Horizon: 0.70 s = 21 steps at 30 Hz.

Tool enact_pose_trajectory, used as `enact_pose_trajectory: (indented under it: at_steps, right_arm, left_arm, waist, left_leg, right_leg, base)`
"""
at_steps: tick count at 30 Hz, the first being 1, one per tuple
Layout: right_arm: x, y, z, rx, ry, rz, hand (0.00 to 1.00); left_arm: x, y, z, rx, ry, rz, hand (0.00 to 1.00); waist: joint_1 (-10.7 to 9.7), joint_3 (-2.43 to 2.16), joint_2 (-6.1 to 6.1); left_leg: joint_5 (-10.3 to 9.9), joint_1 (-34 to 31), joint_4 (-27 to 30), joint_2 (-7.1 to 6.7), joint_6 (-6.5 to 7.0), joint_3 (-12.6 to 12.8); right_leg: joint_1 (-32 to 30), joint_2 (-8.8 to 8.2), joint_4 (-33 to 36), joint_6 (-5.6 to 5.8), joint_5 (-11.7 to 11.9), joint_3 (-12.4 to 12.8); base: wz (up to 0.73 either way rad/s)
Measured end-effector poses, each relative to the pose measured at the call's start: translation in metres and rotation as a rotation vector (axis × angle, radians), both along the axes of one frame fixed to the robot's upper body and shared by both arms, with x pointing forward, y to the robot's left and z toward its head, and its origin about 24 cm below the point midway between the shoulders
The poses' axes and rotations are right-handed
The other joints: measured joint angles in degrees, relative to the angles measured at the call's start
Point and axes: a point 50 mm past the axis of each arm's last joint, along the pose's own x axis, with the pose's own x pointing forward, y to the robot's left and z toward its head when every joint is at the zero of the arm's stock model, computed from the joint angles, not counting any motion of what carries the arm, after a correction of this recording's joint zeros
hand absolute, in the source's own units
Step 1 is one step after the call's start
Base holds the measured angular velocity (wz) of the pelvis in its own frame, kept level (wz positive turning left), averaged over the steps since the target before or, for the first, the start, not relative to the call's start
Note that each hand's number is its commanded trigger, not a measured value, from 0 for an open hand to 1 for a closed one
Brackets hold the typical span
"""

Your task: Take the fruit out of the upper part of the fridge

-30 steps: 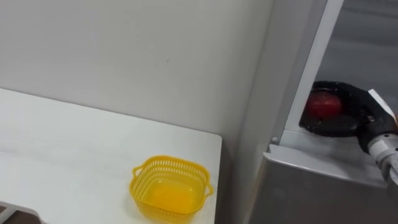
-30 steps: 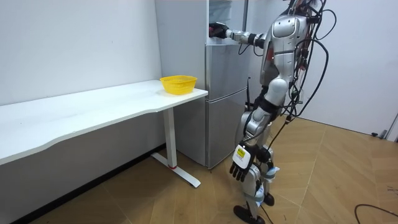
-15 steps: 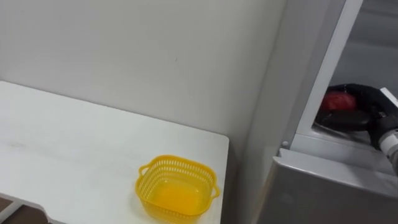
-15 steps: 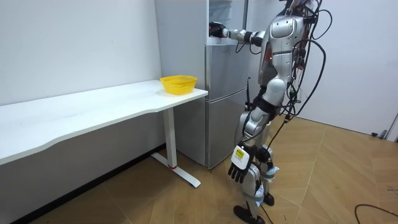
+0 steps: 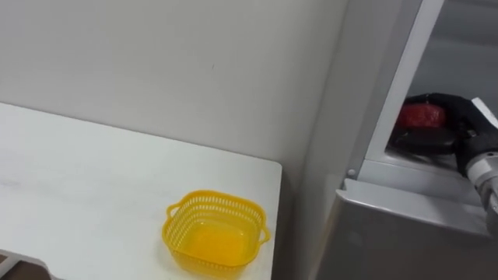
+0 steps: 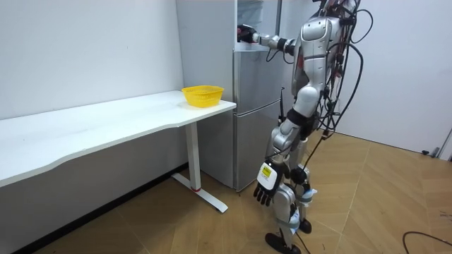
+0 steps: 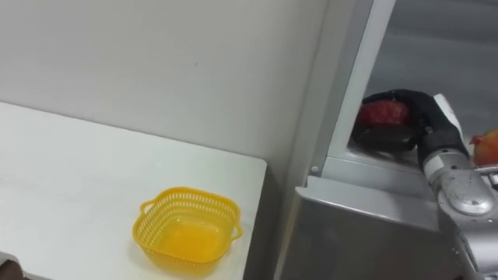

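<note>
A red fruit point(image 5: 421, 115) sits at the front left of the open upper fridge compartment point(image 5: 436, 167). My right hand point(image 5: 443, 141) reaches in from the right, its dark fingers curled over the fruit's top and its thumb under it. The right eye view gives the same grasp, with the red fruit point(image 7: 383, 112) inside my right hand point(image 7: 419, 107). In the room view I stand in front of the fridge point(image 6: 254, 106), right arm stretched up to the compartment with my right hand point(image 6: 244, 33) inside. My left hand point(image 6: 264, 190) hangs low beside my legs, fingers relaxed.
A yellow mesh basket point(image 5: 215, 233) stands empty near the white table's point(image 5: 78, 179) right end, close to the fridge's side. The shut lower fridge door point(image 5: 405, 241) is below the compartment. A second reddish-orange fruit point(image 7: 489, 145) lies further right on the shelf.
My body has shifted slightly toward the fridge and the hanging left hand has swung a little with it. The right hand stays curled round the red fruit in the compartment.
</note>
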Motion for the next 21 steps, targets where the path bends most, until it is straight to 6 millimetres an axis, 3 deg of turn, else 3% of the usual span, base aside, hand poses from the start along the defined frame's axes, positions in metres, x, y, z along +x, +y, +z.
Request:
enact_pose_trajectory:
  at_steps: [9,11,21]
  right_arm:
    - [-0.032,0.026,-0.003,-0.022,-0.161,-0.034,1.00]
    - [-0.042,0.040,-0.003,0.009,-0.220,-0.024,1.00]
    - [-0.073,0.076,-0.007,0.047,-0.315,0.031,1.00]
  left_arm:
    - [0.001,-0.004,-0.001,0.038,-0.050,-0.023,0.00]
    - [0.000,-0.007,-0.002,0.032,-0.051,-0.021,0.00]
    - [0.003,-0.024,-0.006,-0.006,-0.091,-0.020,0.00]
  waist:
    - [-0.5,-0.51,2.09]
    - [-1.0,-0.69,2.93]
    - [-2.9,-0.52,4.47]
  left_leg:
    - [0.0,0.7,0.0,0.13,0.00,0.8]
    - [0.0,0.3,0.0,0.25,0.00,1.4]
    - [0.0,-1.3,-0.1,0.17,0.02,1.7]
  right_leg:
    - [0.1,-0.09,0.1,0.00,0.0,0.4]
    - [-0.7,-0.29,0.2,0.00,0.0,0.9]
    - [-2.9,-0.24,1.1,0.00,0.0,1.1]
  base:
    - [-0.03]
    - [-0.17]
    - [-0.02]
